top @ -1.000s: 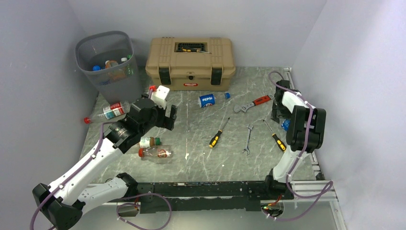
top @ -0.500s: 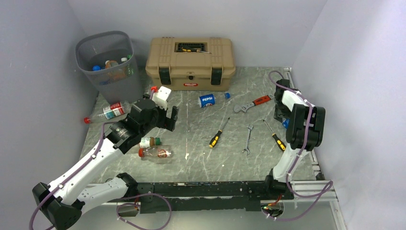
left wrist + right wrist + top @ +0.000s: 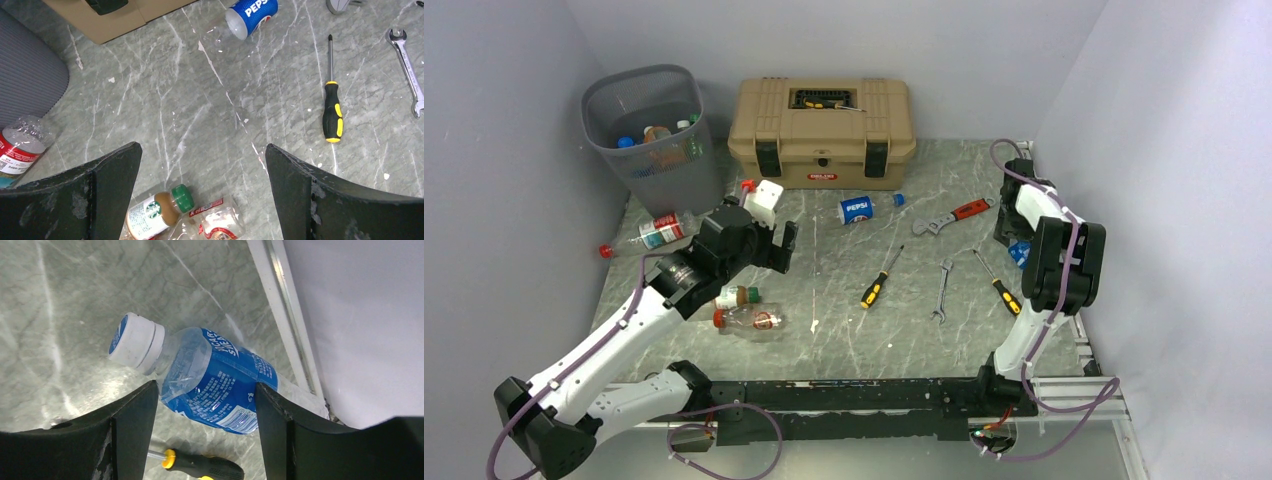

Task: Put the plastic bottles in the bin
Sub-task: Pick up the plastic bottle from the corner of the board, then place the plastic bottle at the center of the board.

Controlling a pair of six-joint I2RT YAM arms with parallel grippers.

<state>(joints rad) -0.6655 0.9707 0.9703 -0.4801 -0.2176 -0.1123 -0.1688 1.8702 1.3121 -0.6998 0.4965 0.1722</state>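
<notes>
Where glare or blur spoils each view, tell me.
Top external: even soft light, faint shadows, sharp. Left wrist: table crisp, black fingers show little detail. Right wrist: sheen on the table beside the blue-labelled bottle, print readable.

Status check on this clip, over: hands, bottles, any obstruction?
Left hand open, empty, over table. Right hand closed on blue-label bottle by table edge. Bin part filled; screwdriver lies close beside that bottle.

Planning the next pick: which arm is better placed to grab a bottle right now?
Right. The right gripper, closed, grips the blue-labelled bottle beside the rail; the left gripper hangs open over the tabletop, the Starbucks bottle off-centre by one finger.
</notes>
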